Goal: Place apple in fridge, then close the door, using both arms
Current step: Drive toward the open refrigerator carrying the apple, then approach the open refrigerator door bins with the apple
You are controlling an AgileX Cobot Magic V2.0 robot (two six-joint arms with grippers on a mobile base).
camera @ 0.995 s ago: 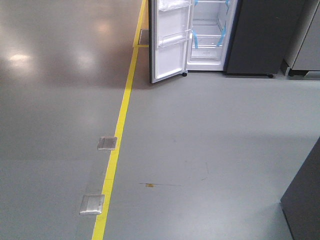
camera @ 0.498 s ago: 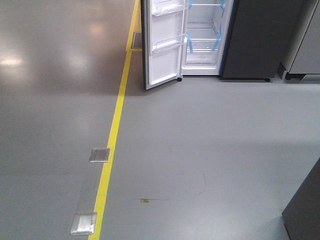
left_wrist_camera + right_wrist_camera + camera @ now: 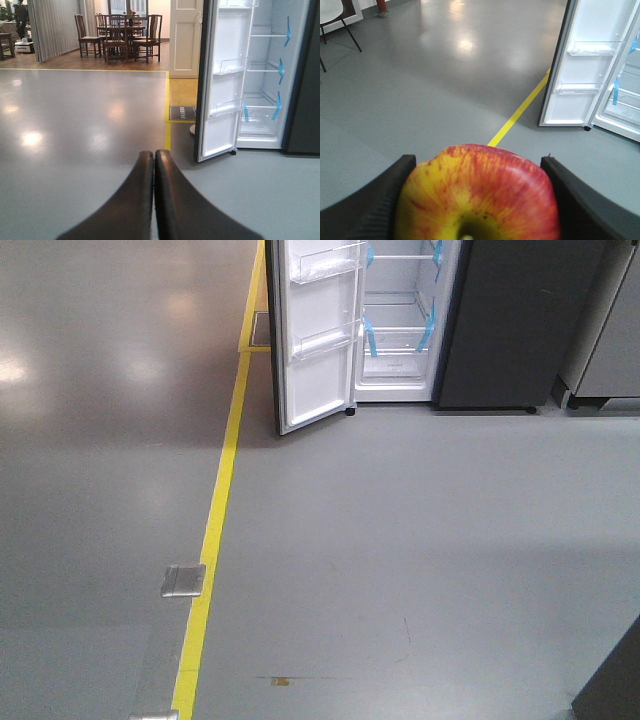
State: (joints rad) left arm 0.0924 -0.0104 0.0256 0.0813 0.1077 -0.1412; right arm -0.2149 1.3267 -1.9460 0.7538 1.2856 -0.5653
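Right fingers (image 3: 367,202) flush against the apple (image 3: 477,192)

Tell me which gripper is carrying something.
The right gripper: its fingers clamp the apple. The left gripper has its fingers pressed together with nothing between them.

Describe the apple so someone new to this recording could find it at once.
In the right wrist view, a yellow line on the grey floor runs toward the open fridge door. Nearest the camera, the right hand clamps the apple between two black fingers. It is the only round, red-and-yellow streaked thing there, set against plain black and grey.
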